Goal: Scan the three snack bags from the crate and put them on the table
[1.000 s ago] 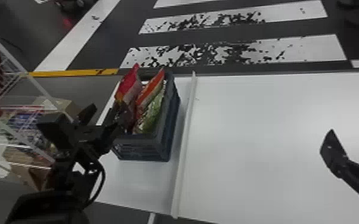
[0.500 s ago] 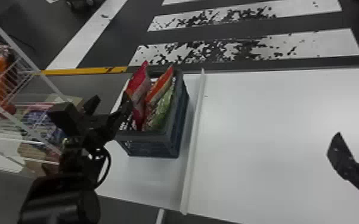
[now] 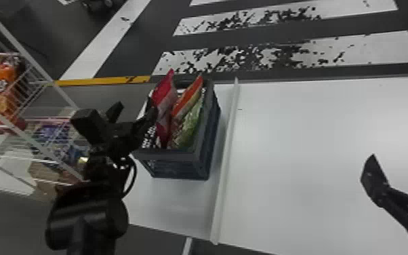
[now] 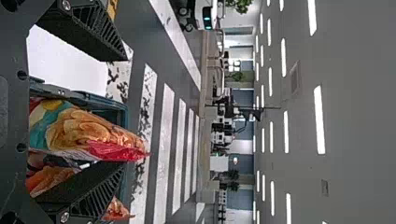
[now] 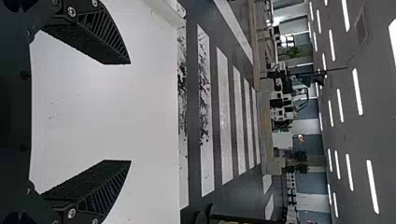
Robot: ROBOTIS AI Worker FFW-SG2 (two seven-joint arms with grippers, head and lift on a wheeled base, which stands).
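My left gripper [image 3: 136, 103] stands open at the left side of the dark crate [image 3: 200, 149], one finger close to the red bag [image 3: 164, 98]. Beside that bag in the crate stand an orange bag [image 3: 188, 96] and a green one [image 3: 189, 125], all upright and leaning a little. In the left wrist view, a chip-printed bag [image 4: 88, 130] with a red edge shows past the open left gripper [image 4: 125, 112], untouched as far as I can tell. Over the white table [image 3: 315, 142], at the right, is my right gripper [image 3: 401, 157]; the right wrist view shows that right gripper [image 5: 130, 112] open with nothing between its fingers.
A white wire rack [image 3: 34, 69] with snack packs stands left of my left arm. A raised pale strip [image 3: 226, 159] runs along the table just right of the crate. Striped floor [image 3: 281, 54] lies beyond the table.
The head view has shifted, bringing more of the rack into sight. My left gripper has moved forward along the crate's left side. The right gripper has come slightly left, its second finger now at the edge.
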